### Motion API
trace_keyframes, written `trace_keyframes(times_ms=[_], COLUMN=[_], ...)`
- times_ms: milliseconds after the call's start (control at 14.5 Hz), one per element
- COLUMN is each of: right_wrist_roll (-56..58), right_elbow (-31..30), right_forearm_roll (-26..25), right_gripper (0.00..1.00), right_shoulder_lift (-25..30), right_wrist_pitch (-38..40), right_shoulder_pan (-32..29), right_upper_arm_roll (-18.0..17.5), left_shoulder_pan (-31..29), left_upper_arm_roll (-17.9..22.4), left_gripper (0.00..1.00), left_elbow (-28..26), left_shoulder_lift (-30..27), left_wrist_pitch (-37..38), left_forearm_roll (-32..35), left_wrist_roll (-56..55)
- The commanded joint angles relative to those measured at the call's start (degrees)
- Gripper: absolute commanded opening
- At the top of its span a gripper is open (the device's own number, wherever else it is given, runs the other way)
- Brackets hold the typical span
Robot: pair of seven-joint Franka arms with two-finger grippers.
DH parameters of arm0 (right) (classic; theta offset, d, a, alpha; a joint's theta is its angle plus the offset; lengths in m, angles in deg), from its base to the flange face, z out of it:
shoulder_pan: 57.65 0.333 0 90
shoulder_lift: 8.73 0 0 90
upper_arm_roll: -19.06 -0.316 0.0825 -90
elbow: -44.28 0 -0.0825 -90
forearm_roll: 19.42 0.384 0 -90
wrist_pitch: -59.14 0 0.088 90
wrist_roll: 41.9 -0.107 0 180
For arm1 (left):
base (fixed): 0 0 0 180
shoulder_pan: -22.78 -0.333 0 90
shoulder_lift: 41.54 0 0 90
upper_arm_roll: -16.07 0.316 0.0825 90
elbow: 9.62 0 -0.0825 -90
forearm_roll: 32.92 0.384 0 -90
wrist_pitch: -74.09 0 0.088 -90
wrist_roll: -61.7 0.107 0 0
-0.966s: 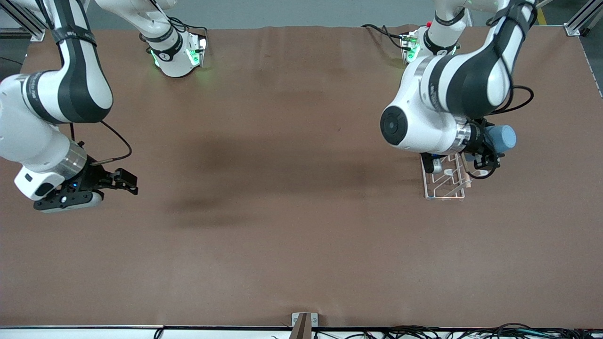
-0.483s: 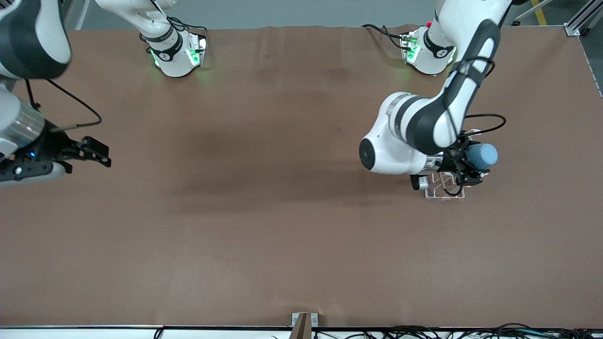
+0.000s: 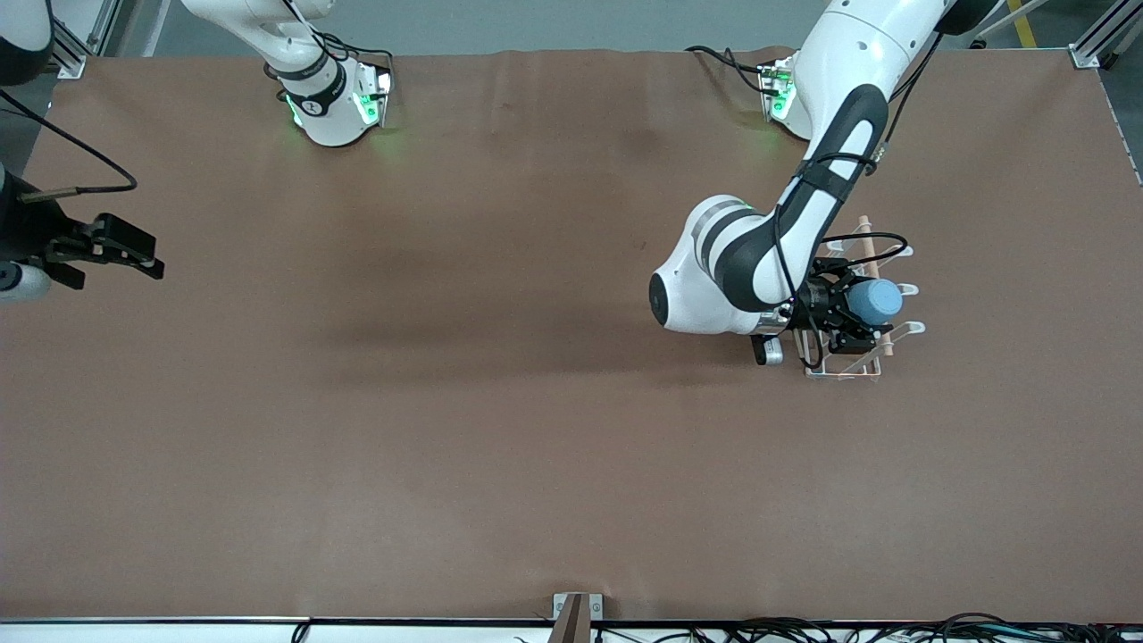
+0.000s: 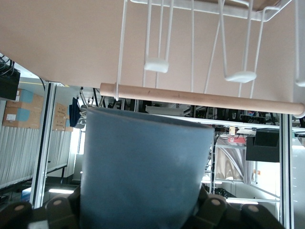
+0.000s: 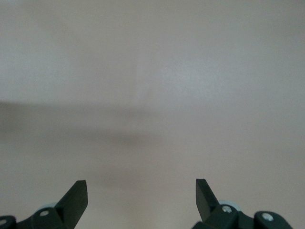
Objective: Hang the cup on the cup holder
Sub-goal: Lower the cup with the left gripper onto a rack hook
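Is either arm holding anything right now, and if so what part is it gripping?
The left gripper holds the cup by its side wall, near one end, over the cup holder. The right gripper is open and holds nothing.

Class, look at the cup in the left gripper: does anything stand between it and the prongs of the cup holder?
The holder's wooden rod does. The left gripper holds the cup over the cup holder, whose wooden rod lies just ahead of the cup.
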Motion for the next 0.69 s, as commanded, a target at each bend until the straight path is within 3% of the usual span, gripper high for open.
trace_keyframes(times_ms=[0, 621], right_wrist_roll=[-0.77, -0.68], right_elbow=[-7.69, -7.27], right_forearm_roll=[-0.75, -0.84], right_gripper=[1.00, 1.00], right_shoulder_lift=[6.06, 5.81], right_wrist_pitch=[-0.96, -1.93], right_shoulder_pan=[-0.51, -1.83], right_upper_arm_roll=[-0.52, -0.61], left_shoulder_pan=[-0.23, -0.50], left_upper_arm_roll=[-0.26, -0.26], left_gripper=[0.62, 0.62], left_elbow=[-1.28, -1.28], left_shoulder_lift=[0.19, 3.35], left_wrist_pitch=[0.57, -0.05], left_forearm_roll=[1.82, 2.97], left_wrist_roll=[-1.62, -3.20])
